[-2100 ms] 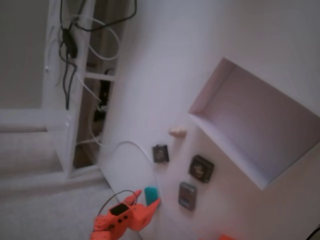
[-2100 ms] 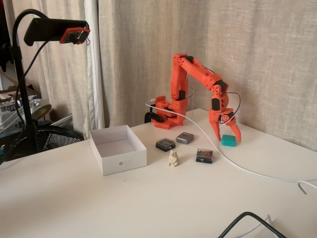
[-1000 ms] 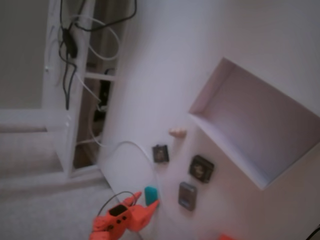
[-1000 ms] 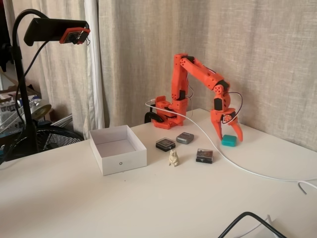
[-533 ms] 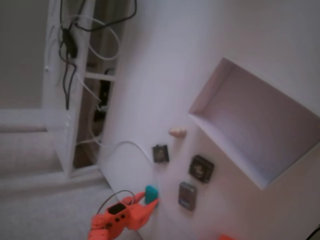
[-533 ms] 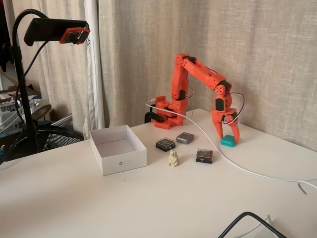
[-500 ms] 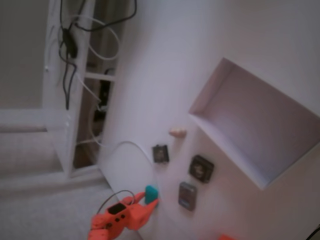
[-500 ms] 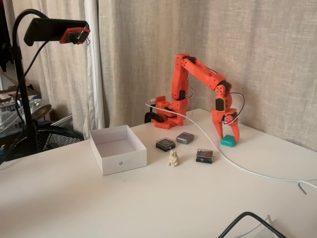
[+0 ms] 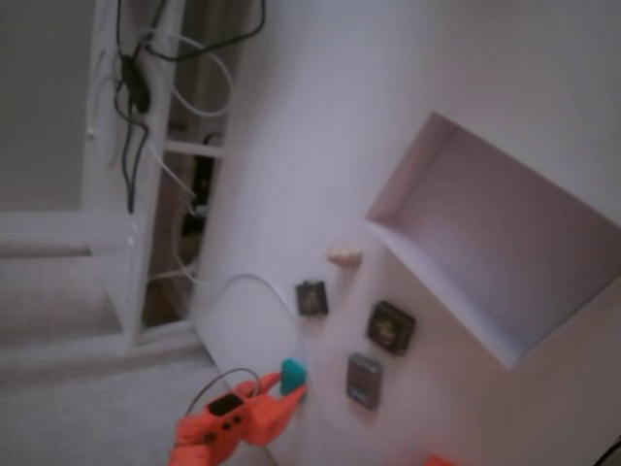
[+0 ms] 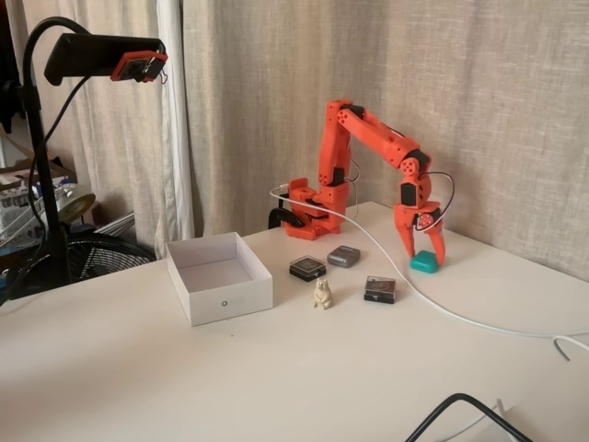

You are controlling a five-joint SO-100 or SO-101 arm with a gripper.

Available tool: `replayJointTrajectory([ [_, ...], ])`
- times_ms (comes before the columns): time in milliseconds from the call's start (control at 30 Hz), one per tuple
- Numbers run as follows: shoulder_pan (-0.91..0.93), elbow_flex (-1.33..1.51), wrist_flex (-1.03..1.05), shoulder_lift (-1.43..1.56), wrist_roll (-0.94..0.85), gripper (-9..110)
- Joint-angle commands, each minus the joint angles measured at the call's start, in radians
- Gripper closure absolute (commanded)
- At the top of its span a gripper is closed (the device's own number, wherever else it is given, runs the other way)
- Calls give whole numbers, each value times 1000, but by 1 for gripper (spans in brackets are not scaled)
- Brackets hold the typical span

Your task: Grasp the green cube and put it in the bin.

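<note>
My claw [image 10: 425, 258] straddles the green cube [image 10: 423, 262], spread; it looks light, stiff and round-edged, so I'd pinch its flat sides.

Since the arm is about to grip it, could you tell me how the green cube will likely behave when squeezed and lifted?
The green cube looks solid and small, so probably stiff and light. Its rounded edges could let it slip or twist between the gripper fingers.

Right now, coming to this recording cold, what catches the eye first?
The orange arm, reaching down at the table's far right, its gripper straddling the green cube on the tabletop. Next, the empty white bin at the left, with small blocks and a figurine between them.
</note>
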Motion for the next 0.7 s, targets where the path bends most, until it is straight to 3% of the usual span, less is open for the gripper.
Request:
replayJointTrajectory([
  [0,8,0,6,-21,6,98],
  [300,14,-5,-3,-15,5,99],
  [400,15,-8,-6,-14,3,102],
  [467,14,-9,-14,-6,2,110],
  [667,8,-9,-23,2,2,110],
])
